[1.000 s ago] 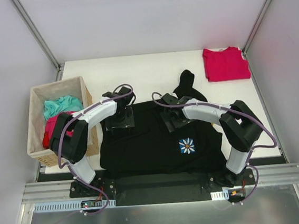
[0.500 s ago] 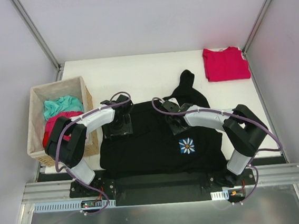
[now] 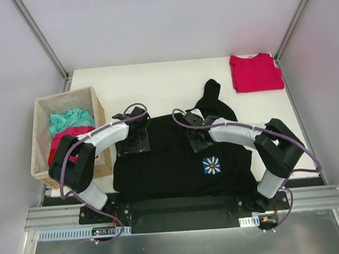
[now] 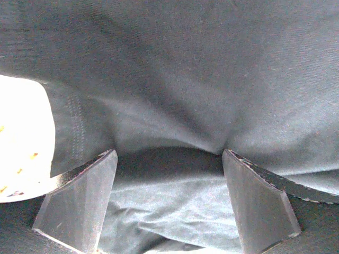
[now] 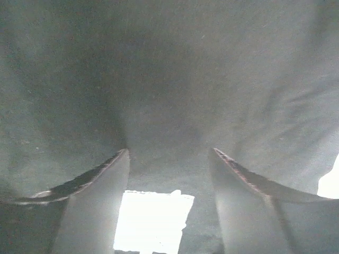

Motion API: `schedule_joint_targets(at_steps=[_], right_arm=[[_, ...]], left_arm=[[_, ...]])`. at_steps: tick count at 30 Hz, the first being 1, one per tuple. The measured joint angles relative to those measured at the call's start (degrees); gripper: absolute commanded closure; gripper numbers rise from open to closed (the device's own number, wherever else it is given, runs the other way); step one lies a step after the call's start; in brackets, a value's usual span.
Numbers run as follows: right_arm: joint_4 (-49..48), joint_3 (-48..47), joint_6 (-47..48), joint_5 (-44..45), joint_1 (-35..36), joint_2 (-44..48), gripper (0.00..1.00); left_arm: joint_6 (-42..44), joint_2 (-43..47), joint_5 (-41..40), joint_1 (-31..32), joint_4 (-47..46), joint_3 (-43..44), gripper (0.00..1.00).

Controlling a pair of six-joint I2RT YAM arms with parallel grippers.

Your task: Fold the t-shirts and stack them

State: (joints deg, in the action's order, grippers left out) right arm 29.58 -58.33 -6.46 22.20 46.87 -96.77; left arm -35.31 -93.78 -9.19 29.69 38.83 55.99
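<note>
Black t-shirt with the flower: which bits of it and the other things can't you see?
- Top view: the black cloth t-shirt lies partly under both arms at its far edge.
- Top view: the left arm covers part of the red cloth in the woven tan basket; its kind is unclear.
- Wrist views: dark cloth fills both, blurred on the right; little else shows.

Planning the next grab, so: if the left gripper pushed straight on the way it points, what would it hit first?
The black t-shirt. In the wrist view its cloth fills everything ahead of the left gripper, whose fingers stand apart. It looks very close, though depth is hard to judge.
</note>
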Motion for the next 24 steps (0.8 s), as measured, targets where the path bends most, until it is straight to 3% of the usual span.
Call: schedule_joint_targets(at_steps=[6,8,13,24], right_arm=[[4.74,-11.02,2.69,3.32,-0.72,-0.02,0.26],[5.27,-17.07,3.76,3.8,-2.29,-0.2,0.26],[5.95,-30.56,6.05,5.01,-8.22,-3.82,0.26],[9.33,-33.99,8.17,3.54,-15.76,-7.13,0.25]], left_arm=[[2.08,0.92,-2.58,0.0,4.81,10.56,0.11],[3.41,0.83,-5.09,0.0,6.1,18.47,0.11],[5.35,-1.7,-9.31,-0.68,7.41,28.24,0.12],[7.17,-11.5,-11.43,-10.25,11.3,24.28,0.18]])
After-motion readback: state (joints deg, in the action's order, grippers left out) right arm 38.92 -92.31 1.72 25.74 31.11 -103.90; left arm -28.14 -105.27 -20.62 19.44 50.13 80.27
